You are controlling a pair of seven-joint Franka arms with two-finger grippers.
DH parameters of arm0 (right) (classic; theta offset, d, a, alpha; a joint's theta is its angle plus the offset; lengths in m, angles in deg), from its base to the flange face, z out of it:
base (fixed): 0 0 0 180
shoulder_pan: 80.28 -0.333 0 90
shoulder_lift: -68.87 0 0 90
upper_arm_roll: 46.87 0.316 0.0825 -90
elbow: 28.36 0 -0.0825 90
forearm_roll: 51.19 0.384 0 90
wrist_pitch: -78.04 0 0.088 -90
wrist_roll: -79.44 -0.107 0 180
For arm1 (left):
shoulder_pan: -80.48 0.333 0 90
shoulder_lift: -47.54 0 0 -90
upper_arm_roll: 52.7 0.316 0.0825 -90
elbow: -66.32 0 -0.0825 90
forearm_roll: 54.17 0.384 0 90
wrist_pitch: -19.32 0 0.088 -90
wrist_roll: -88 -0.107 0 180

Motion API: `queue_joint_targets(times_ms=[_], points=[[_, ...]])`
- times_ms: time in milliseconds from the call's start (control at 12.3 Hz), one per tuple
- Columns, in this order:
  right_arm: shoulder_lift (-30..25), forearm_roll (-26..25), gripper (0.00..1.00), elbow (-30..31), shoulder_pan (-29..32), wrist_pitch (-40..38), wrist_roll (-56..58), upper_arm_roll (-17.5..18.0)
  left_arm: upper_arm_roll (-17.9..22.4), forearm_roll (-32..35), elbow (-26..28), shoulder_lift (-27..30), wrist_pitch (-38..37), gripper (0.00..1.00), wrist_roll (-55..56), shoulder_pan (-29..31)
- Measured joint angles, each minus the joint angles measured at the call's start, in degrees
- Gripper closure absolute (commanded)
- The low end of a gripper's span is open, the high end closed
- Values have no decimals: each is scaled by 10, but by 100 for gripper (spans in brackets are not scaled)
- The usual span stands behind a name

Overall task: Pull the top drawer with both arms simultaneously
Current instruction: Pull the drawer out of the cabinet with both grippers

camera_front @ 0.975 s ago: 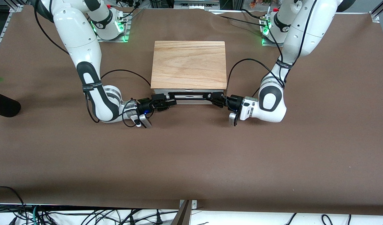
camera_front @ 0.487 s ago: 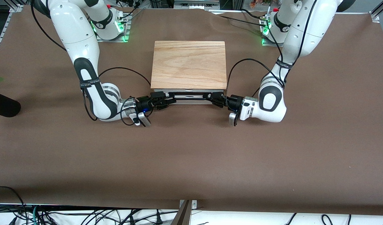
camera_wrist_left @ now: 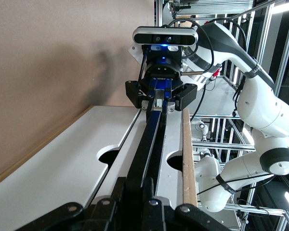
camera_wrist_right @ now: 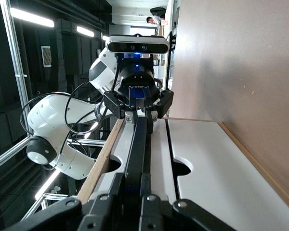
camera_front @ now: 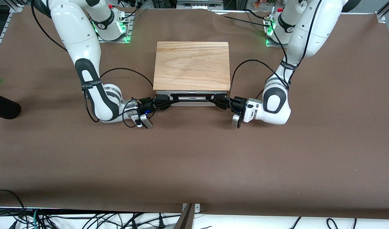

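Observation:
The top drawer (camera_front: 192, 100) has a white front just under the cabinet's oak slab (camera_front: 192, 65); none of its inside shows. Its thin black handle (camera_front: 192, 95) runs along the front. My right gripper (camera_front: 167, 101) is shut on the handle's end toward the right arm's end of the table. My left gripper (camera_front: 216, 100) is shut on the handle's other end. In the left wrist view my left gripper (camera_wrist_left: 140, 188) clamps the handle (camera_wrist_left: 151, 139). In the right wrist view my right gripper (camera_wrist_right: 134, 186) clamps the handle (camera_wrist_right: 137, 149). Each wrist view shows the other gripper farther along the bar.
The cabinet stands on a brown table cover (camera_front: 194, 159). Below the top drawer is a second plain white front panel (camera_wrist_left: 62, 166), which also shows in the right wrist view (camera_wrist_right: 207, 166). A black object (camera_front: 3, 108) lies at the table's edge by the right arm's end.
My right gripper has shifted a little toward the drawer and narrowed onto the handle, and the right arm's elbow has swung outward. The left arm and the drawer have not visibly moved.

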Motion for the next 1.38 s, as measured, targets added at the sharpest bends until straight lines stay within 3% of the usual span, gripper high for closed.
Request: queue_joint_targets(times_ms=[569,1381], points=[[-1,-1,98,-8,0,10,-10,-1,0,0,-7,-2,6,100,7,0],[54,-3,98,-123,13,26,-74,-4,9,4,-115,-56,18,100,71,3]])
